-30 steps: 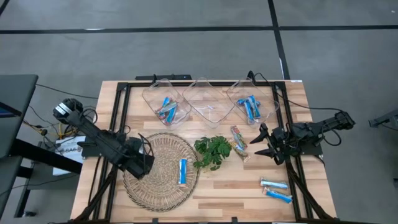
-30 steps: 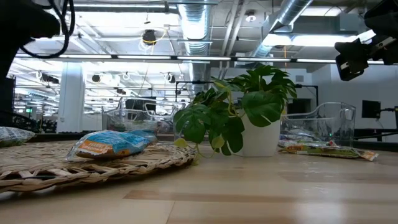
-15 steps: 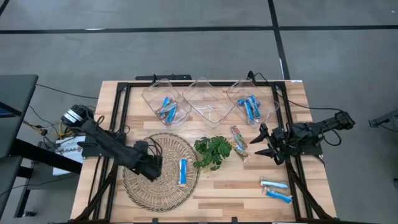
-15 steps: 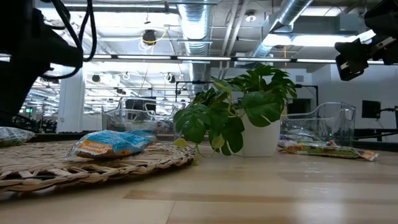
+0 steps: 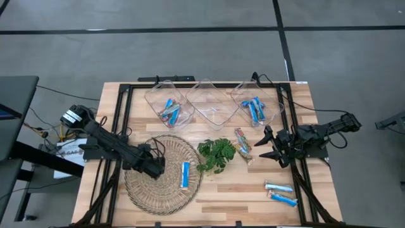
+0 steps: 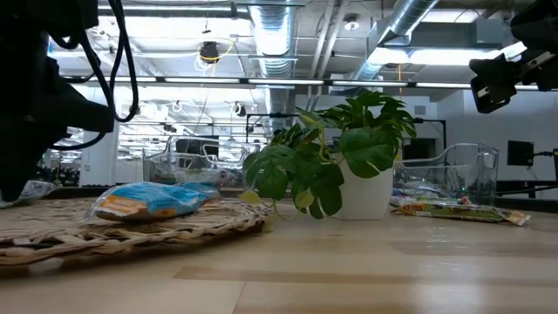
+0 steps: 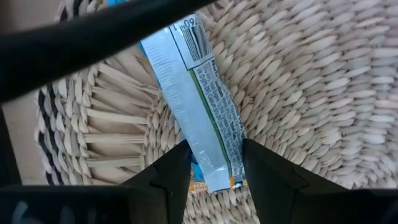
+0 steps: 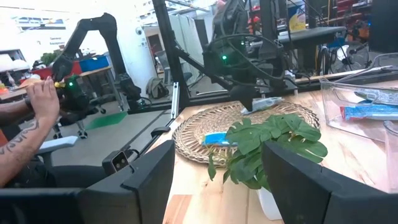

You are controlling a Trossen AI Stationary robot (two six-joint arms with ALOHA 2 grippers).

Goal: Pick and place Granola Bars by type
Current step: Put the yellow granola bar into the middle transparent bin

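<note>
My left gripper [image 5: 156,166] is low over the woven mat [image 5: 166,193], open. Its fingers stand on either side of the near end of a blue-and-white granola bar [image 7: 196,106] that lies flat on the mat. A second blue bar [image 5: 184,174] lies on the mat to its right. My right gripper [image 5: 268,146] hovers open over the table's right side, beside two multicoloured bars [image 5: 242,142]. Two more blue bars [image 5: 280,192] lie near the right front corner. My left gripper's fingers [image 7: 177,171] come from above at the bar's end [image 7: 214,175], one on each long side of it. I cannot tell whether they touch the wrapper. The bar lies flat on the mat.
Three clear bins stand along the far edge: the left one [image 5: 166,106] holds blue and multicoloured bars, the right one [image 5: 256,107] blue bars, and the third [image 5: 212,107] stands between them. A potted plant [image 5: 216,155] stands mid-table. A person's arm [image 8: 25,124] shows beyond the table.
My left gripper has moved toward the table's right across the mat and come down over the bar there. My right arm has kept still.
</note>
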